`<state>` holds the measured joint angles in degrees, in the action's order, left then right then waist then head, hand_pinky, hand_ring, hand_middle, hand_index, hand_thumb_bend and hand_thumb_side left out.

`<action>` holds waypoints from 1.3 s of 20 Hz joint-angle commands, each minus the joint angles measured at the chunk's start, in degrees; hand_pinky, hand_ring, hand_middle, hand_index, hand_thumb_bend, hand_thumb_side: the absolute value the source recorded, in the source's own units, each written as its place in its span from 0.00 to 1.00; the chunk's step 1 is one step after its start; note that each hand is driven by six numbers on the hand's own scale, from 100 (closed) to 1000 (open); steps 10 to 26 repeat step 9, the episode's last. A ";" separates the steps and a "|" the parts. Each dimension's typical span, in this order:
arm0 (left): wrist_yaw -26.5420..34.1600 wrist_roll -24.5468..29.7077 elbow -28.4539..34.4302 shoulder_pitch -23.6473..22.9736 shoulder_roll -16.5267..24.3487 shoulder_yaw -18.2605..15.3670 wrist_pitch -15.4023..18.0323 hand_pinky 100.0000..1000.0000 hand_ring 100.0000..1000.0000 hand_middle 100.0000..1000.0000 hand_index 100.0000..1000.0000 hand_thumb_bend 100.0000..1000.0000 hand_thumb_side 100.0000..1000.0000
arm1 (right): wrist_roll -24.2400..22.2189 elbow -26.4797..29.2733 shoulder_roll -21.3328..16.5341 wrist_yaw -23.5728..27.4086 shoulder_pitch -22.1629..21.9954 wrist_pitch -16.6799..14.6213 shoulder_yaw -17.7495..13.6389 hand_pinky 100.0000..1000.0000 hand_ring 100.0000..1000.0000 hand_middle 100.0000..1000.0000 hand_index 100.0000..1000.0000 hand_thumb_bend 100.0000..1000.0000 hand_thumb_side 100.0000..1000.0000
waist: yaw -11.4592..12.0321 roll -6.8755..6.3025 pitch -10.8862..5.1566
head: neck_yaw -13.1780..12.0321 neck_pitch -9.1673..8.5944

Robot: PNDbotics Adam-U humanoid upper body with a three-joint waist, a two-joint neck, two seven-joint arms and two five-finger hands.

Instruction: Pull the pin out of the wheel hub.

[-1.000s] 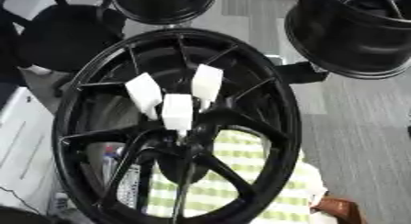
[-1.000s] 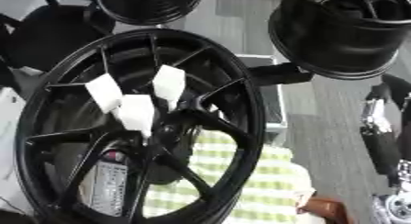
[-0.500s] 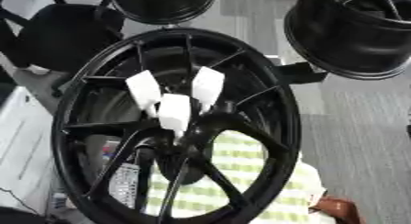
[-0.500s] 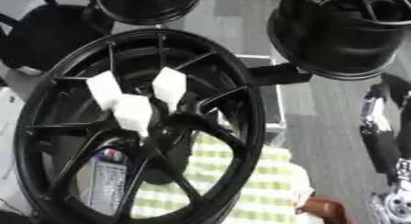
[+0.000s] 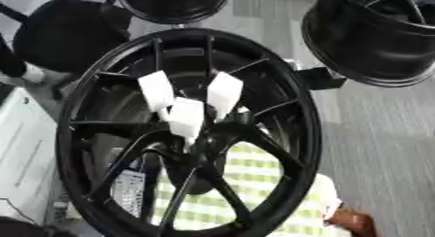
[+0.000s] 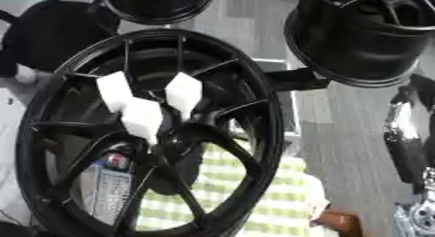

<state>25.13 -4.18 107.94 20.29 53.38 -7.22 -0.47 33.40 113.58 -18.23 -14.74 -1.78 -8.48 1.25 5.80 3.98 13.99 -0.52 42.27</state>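
Observation:
A large black spoked wheel [image 5: 289,110] stands tilted in the middle of both views. Its hub [image 5: 197,146] sits where the spokes meet. Three white tag-like pieces cluster just above the hub: one on the left [image 5: 156,90], one on the right [image 5: 224,93], and one lower between them [image 5: 185,117]. I cannot make out a pin among them. My right hand [image 6: 401,134] shows only at the right edge of the right eye view, fingers straight and pointing up, well apart from the wheel. My left hand is out of sight.
Two more black wheels stand behind, one at the top [image 5: 174,3] and one at the upper right [image 5: 374,37]. A black chair [image 5: 64,37] is at the upper left. Green-checked cloth [image 5: 255,182] lies under the wheel, a brown object [image 5: 353,221] at the lower right.
The camera has held still. The wheel has turned a little clockwise, the white pieces with it; my right hand keeps its place.

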 commanded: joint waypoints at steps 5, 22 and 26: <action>-4.82 1.94 6.63 -4.37 -10.56 2.98 10.80 0.72 0.67 0.65 0.76 0.00 0.63 | 3.77 1.02 -1.77 -1.03 1.08 -3.30 -0.11 0.90 0.80 0.60 0.76 0.00 0.58 | -0.19 0.54 -0.63 | -0.58 -0.34; -5.66 3.80 6.65 -5.44 -14.69 3.88 12.00 0.72 0.67 0.64 0.76 0.00 0.63 | 3.16 1.02 -1.73 -0.97 1.37 -3.62 -0.12 0.90 0.80 0.61 0.76 0.00 0.58 | -0.39 0.94 -0.70 | -0.98 -0.62; -5.66 3.80 6.65 -5.44 -14.69 3.88 12.00 0.72 0.67 0.64 0.76 0.00 0.63 | 3.16 1.02 -1.73 -0.97 1.37 -3.62 -0.12 0.90 0.80 0.61 0.76 0.00 0.58 | -0.39 0.94 -0.70 | -0.98 -0.62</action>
